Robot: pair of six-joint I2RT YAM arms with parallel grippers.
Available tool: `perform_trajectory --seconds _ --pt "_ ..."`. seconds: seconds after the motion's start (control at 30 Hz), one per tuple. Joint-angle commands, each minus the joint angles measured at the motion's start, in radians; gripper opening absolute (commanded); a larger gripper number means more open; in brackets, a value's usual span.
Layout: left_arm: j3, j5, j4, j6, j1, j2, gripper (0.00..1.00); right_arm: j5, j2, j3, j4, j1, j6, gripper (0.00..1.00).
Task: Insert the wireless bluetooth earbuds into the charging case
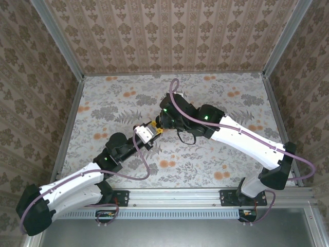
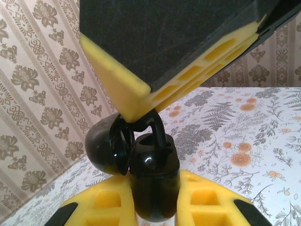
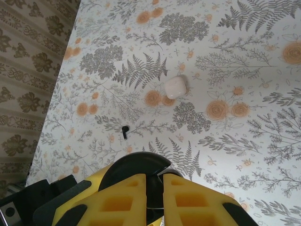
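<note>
1. My left gripper (image 2: 153, 190) pinches a shiny black round thing (image 2: 150, 160).
2. My right gripper (image 3: 154, 182) has its fingers nearly closed, with the tips right at that black thing.
3. The charging case (image 3: 175, 87) is in my left gripper, right at my right fingers.
</note>
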Motion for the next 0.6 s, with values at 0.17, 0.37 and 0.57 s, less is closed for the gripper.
perform_trajectory --seconds 0.17,0.37,0.57 --pt "0.005 0.008 0.126 -0.022 -0.005 -0.039 0.0 -0.032 -0.018 -0.087 0.039 0.01 0.043 0.15" --pt "0.001 -0.009 0.144 -0.056 -0.003 -0.04 0.0 -0.024 -0.055 -0.134 0.095 0.018 0.053 0.1" --pt "-0.018 0.016 0.2 -0.084 0.007 -0.04 0.0 -0.048 -0.053 -0.136 0.097 0.013 0.043 0.1"
